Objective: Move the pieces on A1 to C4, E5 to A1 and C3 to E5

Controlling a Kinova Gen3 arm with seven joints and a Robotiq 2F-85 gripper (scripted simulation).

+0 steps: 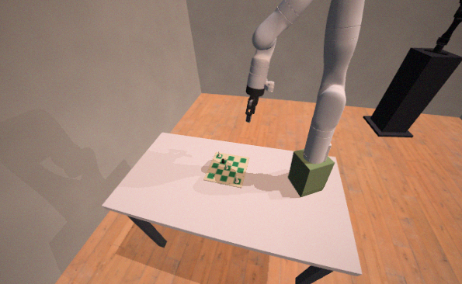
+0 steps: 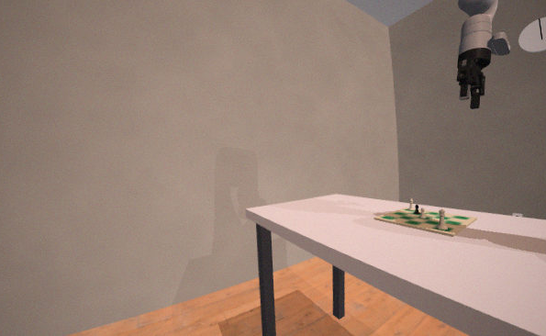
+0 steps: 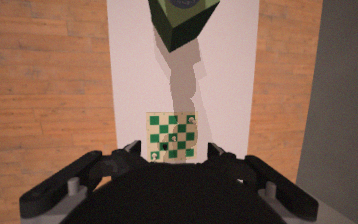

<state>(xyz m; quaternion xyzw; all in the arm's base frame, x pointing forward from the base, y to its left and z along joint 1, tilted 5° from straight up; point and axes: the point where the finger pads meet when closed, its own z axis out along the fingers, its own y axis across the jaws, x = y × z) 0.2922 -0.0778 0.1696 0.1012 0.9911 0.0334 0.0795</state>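
one black two-finger gripper (image 1: 248, 119) (image 2: 470, 103) (image 3: 174, 148): fingers apart, unladen. below it, one green-and-cream square chessboard (image 1: 223, 183) (image 2: 415, 227) (image 3: 148, 130): pale chess pieces (image 1: 237, 180) (image 2: 441, 219) (image 3: 192, 120) stood at opposite corners and centre, one small black pawn (image 1: 223, 162) (image 2: 417, 209) (image 3: 165, 147) between. moves done: apparently none; left: three.

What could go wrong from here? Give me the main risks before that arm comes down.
The black piece stands close to the pale piece near the board's middle, so the open gripper could knock one while grasping the other. The tall pale piece stands in a corner square; a slightly off release there might leave a base over the line.
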